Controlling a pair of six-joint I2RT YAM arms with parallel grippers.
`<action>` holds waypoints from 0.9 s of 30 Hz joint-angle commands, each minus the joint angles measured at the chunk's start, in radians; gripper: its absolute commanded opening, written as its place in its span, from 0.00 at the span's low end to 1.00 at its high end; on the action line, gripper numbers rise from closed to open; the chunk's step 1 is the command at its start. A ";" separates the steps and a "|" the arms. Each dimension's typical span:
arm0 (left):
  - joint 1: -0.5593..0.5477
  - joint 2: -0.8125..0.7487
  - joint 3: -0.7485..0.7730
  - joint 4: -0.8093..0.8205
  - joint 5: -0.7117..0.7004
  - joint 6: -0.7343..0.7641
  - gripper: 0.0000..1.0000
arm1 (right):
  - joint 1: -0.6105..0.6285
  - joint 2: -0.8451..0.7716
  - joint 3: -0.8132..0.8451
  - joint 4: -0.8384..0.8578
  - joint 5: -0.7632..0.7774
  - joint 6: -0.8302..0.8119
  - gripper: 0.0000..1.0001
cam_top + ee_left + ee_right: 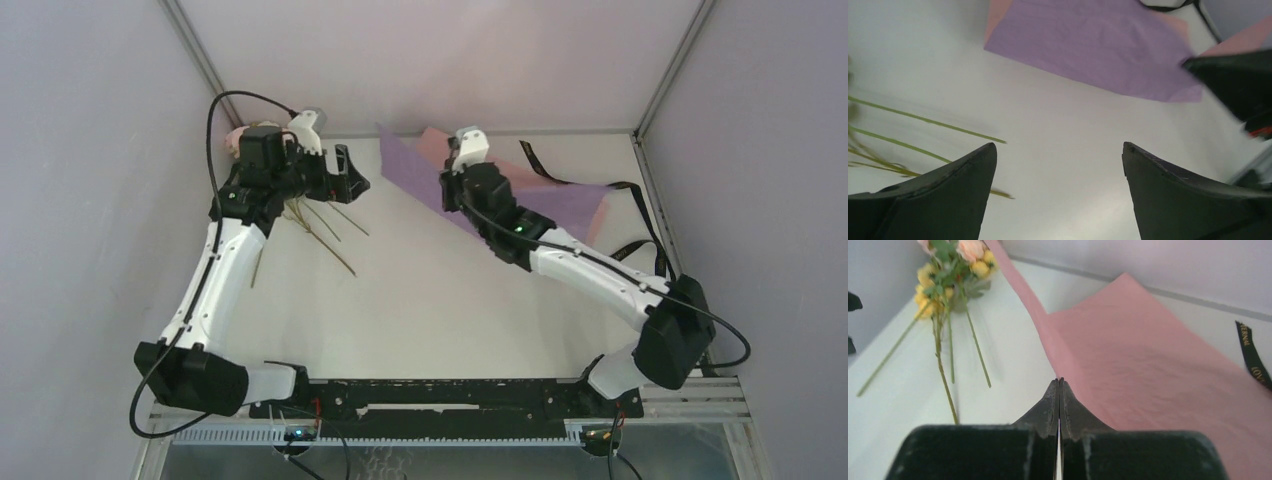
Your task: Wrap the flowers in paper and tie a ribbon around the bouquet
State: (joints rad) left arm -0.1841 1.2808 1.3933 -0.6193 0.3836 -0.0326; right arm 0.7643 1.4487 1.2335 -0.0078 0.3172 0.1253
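The flowers [322, 224] lie at the far left of the table, thin green stems fanned toward the middle and blossoms [950, 270] by the back wall. My left gripper [350, 175] hovers just right of the stems [923, 120]; it is open [1059, 150] with only bare table between the fingers. The pink paper [412, 165] lies at the back centre, one edge lifted so its purple reverse [1158, 355] shows. My right gripper [1059, 382] is shut on that lifted edge [446, 180]. The dark ribbon [640, 205] trails behind the paper at the right [1248, 347].
White walls and metal frame posts close in the table on three sides. The right arm's black cable [600, 262] runs along it above the table's right half. The black rail with both arm bases [440, 395] lines the near edge.
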 commanded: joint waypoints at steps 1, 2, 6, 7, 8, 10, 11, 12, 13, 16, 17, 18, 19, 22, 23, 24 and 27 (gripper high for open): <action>0.091 0.026 -0.116 0.170 0.250 -0.407 1.00 | 0.096 0.090 0.000 0.116 0.145 -0.050 0.00; 0.108 0.037 -0.152 0.204 0.260 -0.450 1.00 | 0.129 0.128 0.000 0.133 0.153 -0.051 0.00; 0.115 0.098 -0.248 0.285 0.279 -0.522 1.00 | 0.204 0.222 0.001 0.223 0.188 -0.074 0.00; 0.115 0.114 -0.265 0.306 0.294 -0.543 1.00 | 0.218 0.239 0.001 0.236 0.190 -0.073 0.00; 0.115 0.128 -0.279 0.335 0.305 -0.563 1.00 | 0.226 0.251 0.001 0.243 0.190 -0.071 0.00; 0.116 0.156 -0.293 0.368 0.323 -0.592 1.00 | 0.243 0.271 0.001 0.248 0.181 -0.064 0.00; 0.116 0.169 -0.297 0.383 0.326 -0.597 1.00 | 0.249 0.278 0.001 0.250 0.176 -0.061 0.00; 0.116 0.183 -0.299 0.392 0.327 -0.600 1.00 | 0.257 0.286 0.001 0.250 0.169 -0.058 0.00; 0.116 0.197 -0.300 0.398 0.331 -0.602 1.00 | 0.265 0.293 0.001 0.252 0.162 -0.058 0.00; 0.117 0.241 -0.302 0.392 0.352 -0.602 0.88 | 0.288 0.310 0.001 0.258 0.151 -0.065 0.00; 0.115 0.256 -0.303 0.383 0.358 -0.597 0.78 | 0.291 0.312 0.001 0.259 0.144 -0.065 0.00; 0.116 0.263 -0.301 0.367 0.356 -0.589 0.68 | 0.293 0.314 0.001 0.259 0.133 -0.064 0.00; 0.116 0.268 -0.296 0.346 0.351 -0.578 0.56 | 0.294 0.314 0.003 0.255 0.125 -0.062 0.00; 0.121 0.277 -0.282 0.307 0.336 -0.550 0.25 | 0.293 0.309 0.017 0.227 0.105 -0.063 0.00; 0.124 0.279 -0.279 0.305 0.336 -0.546 0.16 | 0.293 0.304 0.020 0.221 0.095 -0.065 0.00; 0.129 0.282 -0.274 0.299 0.334 -0.539 0.08 | 0.293 0.297 0.024 0.212 0.069 -0.066 0.04; 0.139 0.314 -0.212 0.242 0.298 -0.450 0.00 | 0.290 0.258 0.068 0.114 -0.094 -0.086 0.38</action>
State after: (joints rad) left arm -0.0643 1.5677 1.1023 -0.3222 0.7036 -0.5854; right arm 1.0466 1.7622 1.2274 0.1715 0.3946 0.0666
